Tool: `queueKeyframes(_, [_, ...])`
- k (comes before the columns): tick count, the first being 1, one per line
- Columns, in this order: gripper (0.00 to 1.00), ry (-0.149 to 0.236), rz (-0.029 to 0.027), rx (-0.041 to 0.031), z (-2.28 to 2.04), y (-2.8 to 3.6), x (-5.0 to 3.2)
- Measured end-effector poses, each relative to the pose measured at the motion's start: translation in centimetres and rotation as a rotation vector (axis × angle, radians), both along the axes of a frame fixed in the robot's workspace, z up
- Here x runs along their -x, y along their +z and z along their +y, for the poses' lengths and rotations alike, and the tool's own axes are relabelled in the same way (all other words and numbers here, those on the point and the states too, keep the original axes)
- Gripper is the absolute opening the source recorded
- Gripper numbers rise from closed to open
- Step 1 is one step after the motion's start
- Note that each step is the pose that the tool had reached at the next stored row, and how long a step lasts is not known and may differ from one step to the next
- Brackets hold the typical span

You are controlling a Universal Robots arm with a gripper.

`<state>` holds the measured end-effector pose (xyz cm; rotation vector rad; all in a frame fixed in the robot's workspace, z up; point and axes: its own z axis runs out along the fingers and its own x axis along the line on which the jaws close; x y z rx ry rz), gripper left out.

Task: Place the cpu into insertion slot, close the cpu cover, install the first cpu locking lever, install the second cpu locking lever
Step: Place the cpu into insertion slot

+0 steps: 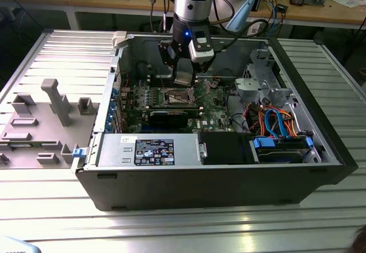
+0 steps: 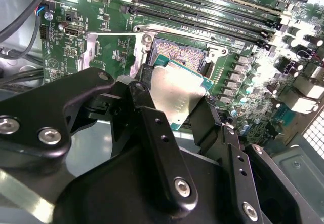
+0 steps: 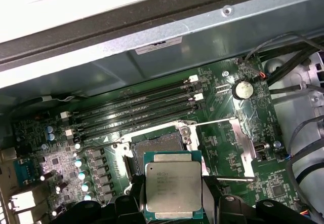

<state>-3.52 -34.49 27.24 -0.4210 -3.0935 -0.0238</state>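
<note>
My gripper hangs inside the open computer case, shut on the cpu. In both wrist views the cpu is a square chip with a dull silvery top and a green edge, clamped between two black fingers. It hovers a little above the board, tilted, and partly overlaps the insertion slot, whose dark centre is bare. The cpu cover lies swung open beside the slot. Thin wire levers stand out along its sides.
Long black memory slots run beside the socket. A labelled power-supply box fills the case's front. Drive bays with blue and orange cables sit on the exterior view's right. A grey fixture lies outside the case on its left.
</note>
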Motion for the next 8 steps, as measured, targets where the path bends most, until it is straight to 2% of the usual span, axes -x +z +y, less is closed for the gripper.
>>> queueKeyframes(8, [0.54, -0.006, 0.0000, 0.0000, 0.00, -0.01, 0.00])
